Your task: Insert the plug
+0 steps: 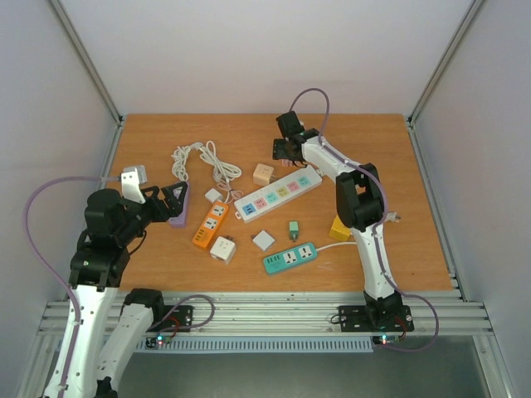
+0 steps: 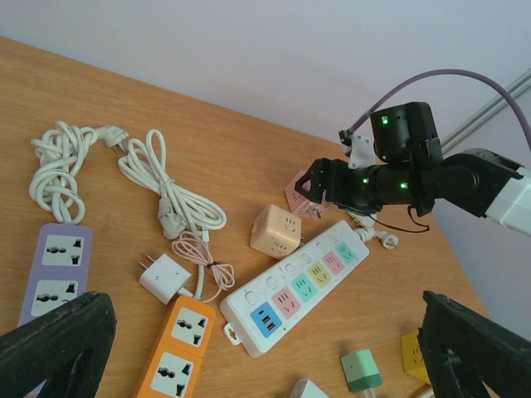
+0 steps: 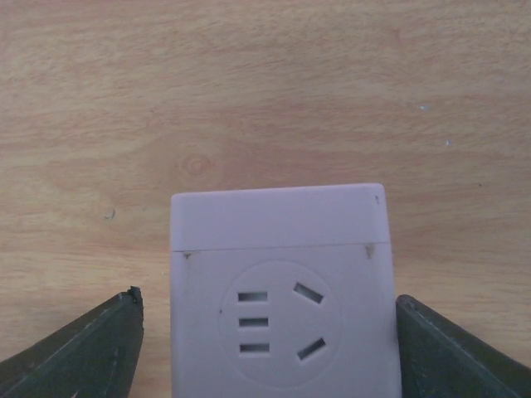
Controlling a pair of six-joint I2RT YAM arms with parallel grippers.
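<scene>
The wooden desk (image 1: 398,249) carries a long white power strip (image 1: 278,196), which lies just beside the right gripper (image 3: 267,294). The left gripper (image 2: 265,303) hangs spread wide and holds nothing, with a purple power strip (image 2: 54,269) beneath one finger. The right gripper stands open astride the pink adapter block (image 3: 282,282). The block rests on the desk, socket face up, with a gap visible at one finger.

The counter (image 3: 265,83) under the right pincer (image 3: 267,340) is wood-grained, smooth and matt, with a few small specks. That pincer's fingers (image 3: 83,352) are dark matt plastic with slightly rough edges. Between them, the socket cube (image 3: 282,249) is pale pink plastic with a satin-smooth finish. Ahead of the left pincer (image 2: 267,303), the power strip (image 2: 290,286) is glossy white plastic. The cords (image 2: 166,195) look smooth, white and rubbery.
</scene>
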